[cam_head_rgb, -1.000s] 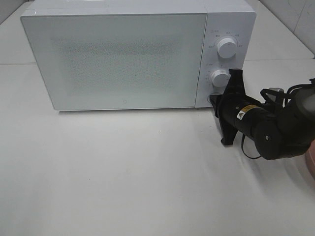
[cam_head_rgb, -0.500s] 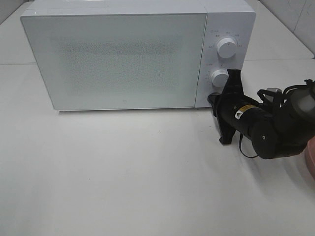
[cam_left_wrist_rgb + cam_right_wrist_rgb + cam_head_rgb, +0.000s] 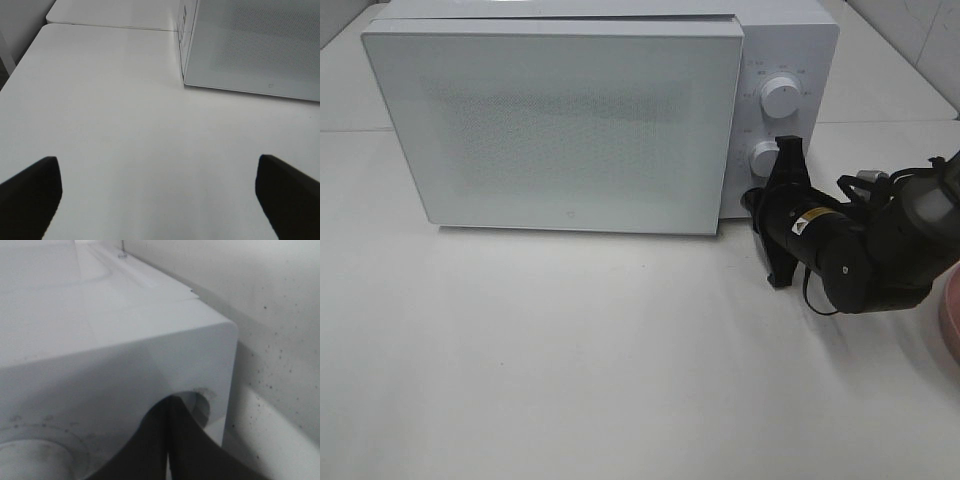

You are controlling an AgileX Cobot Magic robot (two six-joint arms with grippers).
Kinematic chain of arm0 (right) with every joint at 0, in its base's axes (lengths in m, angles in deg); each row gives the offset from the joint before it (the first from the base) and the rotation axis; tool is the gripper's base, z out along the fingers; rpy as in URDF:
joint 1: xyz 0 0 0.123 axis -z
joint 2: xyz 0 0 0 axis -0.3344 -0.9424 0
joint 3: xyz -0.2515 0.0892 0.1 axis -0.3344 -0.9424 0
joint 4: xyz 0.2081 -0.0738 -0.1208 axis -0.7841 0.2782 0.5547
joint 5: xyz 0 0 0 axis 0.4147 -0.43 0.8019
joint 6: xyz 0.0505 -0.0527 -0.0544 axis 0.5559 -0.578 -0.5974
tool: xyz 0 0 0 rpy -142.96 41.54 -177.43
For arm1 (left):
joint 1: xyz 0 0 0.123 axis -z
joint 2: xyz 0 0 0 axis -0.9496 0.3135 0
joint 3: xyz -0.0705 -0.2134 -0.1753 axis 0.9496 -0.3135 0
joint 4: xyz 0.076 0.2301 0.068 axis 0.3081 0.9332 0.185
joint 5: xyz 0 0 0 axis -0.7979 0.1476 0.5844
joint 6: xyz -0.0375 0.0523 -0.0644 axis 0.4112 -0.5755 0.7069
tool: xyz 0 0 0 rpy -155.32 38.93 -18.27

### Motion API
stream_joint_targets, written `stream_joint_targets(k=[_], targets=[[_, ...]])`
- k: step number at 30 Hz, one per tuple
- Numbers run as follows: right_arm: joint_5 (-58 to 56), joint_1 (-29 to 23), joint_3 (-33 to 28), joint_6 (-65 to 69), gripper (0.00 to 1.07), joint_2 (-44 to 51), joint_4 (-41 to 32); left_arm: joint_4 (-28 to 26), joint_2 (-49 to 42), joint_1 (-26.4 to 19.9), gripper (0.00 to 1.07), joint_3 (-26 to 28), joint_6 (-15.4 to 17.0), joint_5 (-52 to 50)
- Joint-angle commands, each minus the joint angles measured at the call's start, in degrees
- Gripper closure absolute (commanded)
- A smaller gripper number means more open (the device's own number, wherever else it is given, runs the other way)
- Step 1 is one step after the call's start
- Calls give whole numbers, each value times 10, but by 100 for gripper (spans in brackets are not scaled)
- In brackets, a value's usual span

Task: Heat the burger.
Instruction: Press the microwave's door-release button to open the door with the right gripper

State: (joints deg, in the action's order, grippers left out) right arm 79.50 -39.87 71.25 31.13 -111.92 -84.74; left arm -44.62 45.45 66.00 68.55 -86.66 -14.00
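The burger is out of view. The white microwave (image 3: pixel 788 50) stands at the back of the table, and its door (image 3: pixel 560 120) stands slightly ajar, its right edge out from the body. My right gripper (image 3: pixel 753 200) is shut, its tips pressed against the round button at the bottom of the control panel. In the right wrist view the closed fingers (image 3: pixel 170 407) sit in that button recess on the microwave (image 3: pixel 100 340). My left gripper (image 3: pixel 160 200) is open and empty above the bare table, left of the microwave (image 3: pixel 250 45); it does not show in the exterior view.
Two white knobs (image 3: pixel 780 97) (image 3: pixel 767 157) sit on the control panel above the right gripper. The edge of a pink plate (image 3: pixel 952 320) shows at the right border. The white table (image 3: pixel 570 350) spreads in front of the microwave.
The microwave door, shut before, has sprung ajar on its right side. My right gripper has pushed slightly left into the panel's bottom button.
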Motion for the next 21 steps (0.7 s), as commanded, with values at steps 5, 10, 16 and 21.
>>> stream_joint_targets(k=[5, 10, 16, 21], targets=[[133, 16, 77, -23, 107, 7, -17, -3, -12, -1, 9, -1, 1, -5], [133, 16, 76, -22, 107, 9, -4, -3, -12, -1, 9, -1, 1, -5], [124, 14, 55, -22, 107, 27, -1, -3, -12, -1, 9, -1, 1, -5], [83, 10, 15, -12, 107, 41, 14, -3, -12, -1, 9, -1, 1, -5]])
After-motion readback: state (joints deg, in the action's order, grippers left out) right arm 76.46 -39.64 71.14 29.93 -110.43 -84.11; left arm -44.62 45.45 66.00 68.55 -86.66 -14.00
